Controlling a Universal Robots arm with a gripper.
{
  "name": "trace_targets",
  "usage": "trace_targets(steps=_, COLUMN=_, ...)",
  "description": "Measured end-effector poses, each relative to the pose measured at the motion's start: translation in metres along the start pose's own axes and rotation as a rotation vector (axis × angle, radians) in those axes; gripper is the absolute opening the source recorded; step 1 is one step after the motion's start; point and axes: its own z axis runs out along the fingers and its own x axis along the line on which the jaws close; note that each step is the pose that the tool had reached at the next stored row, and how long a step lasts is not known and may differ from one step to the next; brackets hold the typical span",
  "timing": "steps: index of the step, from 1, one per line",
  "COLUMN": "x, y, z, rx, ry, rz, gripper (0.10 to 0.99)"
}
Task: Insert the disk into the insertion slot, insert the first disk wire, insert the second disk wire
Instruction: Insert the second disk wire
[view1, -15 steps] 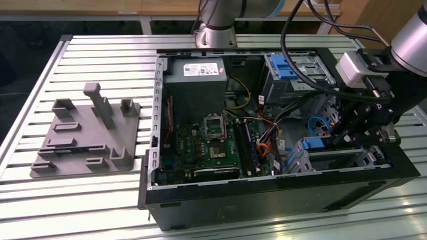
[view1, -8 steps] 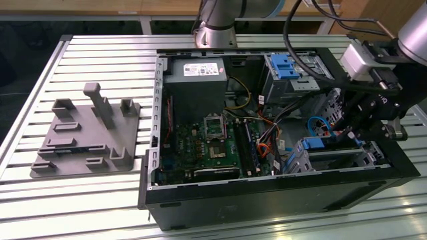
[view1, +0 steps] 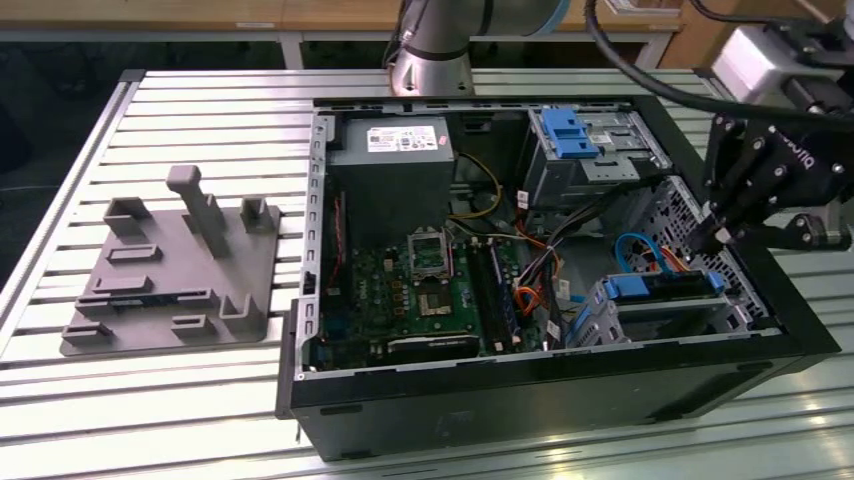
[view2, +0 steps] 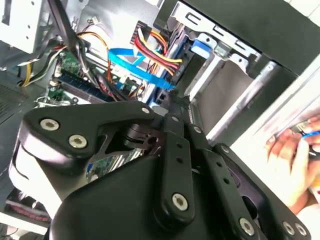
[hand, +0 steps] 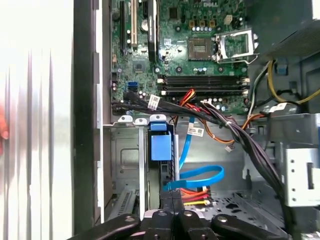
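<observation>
Jaws closed together, disk (hand: 161, 147) seated in insertion slot (hand: 127, 165) just beyond

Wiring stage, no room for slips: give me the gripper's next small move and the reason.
Probably ease the gripper slightly toward the disk: the disk sits in its cage, and the gripper hangs by the blue cable beside it.

Disk (view1: 663, 290) in insertion slot (view1: 667, 318), motherboard (view1: 420, 290) toward exterior view's left, pincer (view1: 721, 238) above.
</observation>
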Motion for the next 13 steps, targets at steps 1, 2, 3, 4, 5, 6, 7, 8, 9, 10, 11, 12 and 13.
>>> trace_targets(steps=1, x=-0.0002, y=0.0002, z=-0.0045, rx=0.000, ry=0.0000, rz=0.000, gripper=0.102)
trace_targets(steps=2, x=-0.0003, y=0.0005, z=-0.0090, rx=0.000, ry=0.0002, rz=0.000, gripper=0.102)
trace_targets(steps=3, x=-0.0005, y=0.0007, z=-0.0134, rx=0.000, ry=-0.0001, rz=0.000, gripper=0.102)
trace_targets(steps=4, x=-0.0007, y=0.0010, z=-0.0179, rx=0.000, ry=0.0000, rz=0.000, gripper=0.102)
trace_targets(steps=5, x=-0.0008, y=0.0012, z=-0.0226, rx=0.000, ry=0.0001, rz=0.000, gripper=0.102)
trace_targets(steps=6, x=-0.0009, y=0.0013, z=-0.0242, rx=0.000, ry=0.0003, rz=0.000, gripper=0.102)
trace_targets(steps=7, x=-0.0009, y=0.0013, z=-0.0241, rx=0.000, ry=-0.0001, rz=0.000, gripper=0.102)
trace_targets(steps=8, x=-0.0009, y=0.0013, z=-0.0241, rx=0.000, ry=-0.0001, rz=0.000, gripper=0.102)
trace_targets(steps=9, x=-0.0009, y=0.0013, z=-0.0241, rx=0.000, ry=-0.0001, rz=0.000, gripper=0.102)
trace_targets(steps=10, x=-0.0010, y=0.0013, z=-0.0242, rx=0.000, ry=0.0001, rz=0.000, gripper=0.102)
trace_targets(steps=11, x=-0.0010, y=0.0013, z=-0.0242, rx=0.000, ry=0.0000, rz=0.000, gripper=0.102)
trace_targets(steps=12, x=-0.0011, y=0.0013, z=-0.0243, rx=0.000, ry=0.0001, rz=0.000, gripper=0.102)
trace_targets(steps=13, x=-0.0011, y=0.0013, z=-0.0243, rx=0.000, ry=0.0000, rz=0.000, gripper=0.102)
